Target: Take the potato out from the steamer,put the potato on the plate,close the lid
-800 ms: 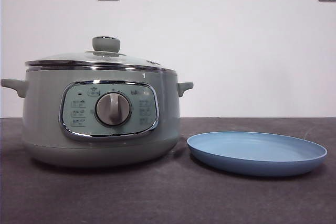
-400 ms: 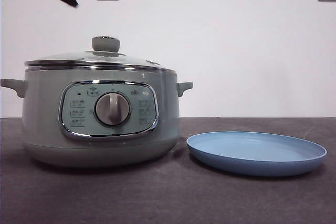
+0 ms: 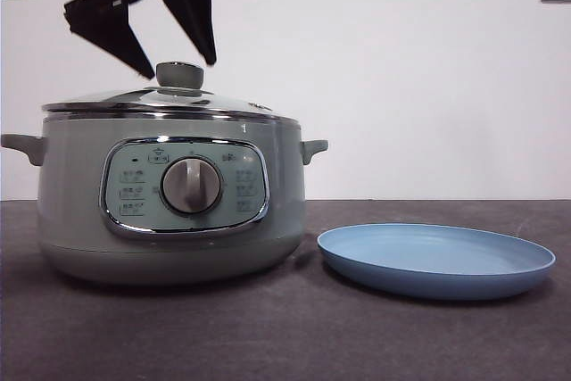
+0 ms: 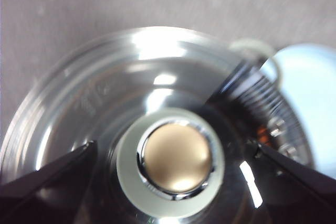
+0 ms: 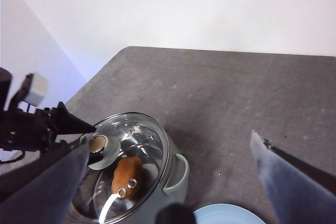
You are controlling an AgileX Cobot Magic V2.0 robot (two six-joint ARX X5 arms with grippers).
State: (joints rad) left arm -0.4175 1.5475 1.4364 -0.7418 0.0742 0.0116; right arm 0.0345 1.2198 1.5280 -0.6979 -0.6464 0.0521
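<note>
The left gripper (image 3: 178, 67) hangs spread wide directly above the lid (image 3: 169, 100), one jaw tip on each side of the pale green knob (image 3: 180, 75), neither touching it. The lid sits closed on the steamer (image 3: 169, 202), which stands on the dark tabletop (image 3: 285, 336). Through the glass, the potato (image 5: 127, 174) lies inside the pot. The light-blue plate (image 3: 436, 260) rests at the steamer's 3 o'clock, just beside its base. The right gripper (image 5: 168, 182) waits high, jaws apart, holding nothing.
</note>
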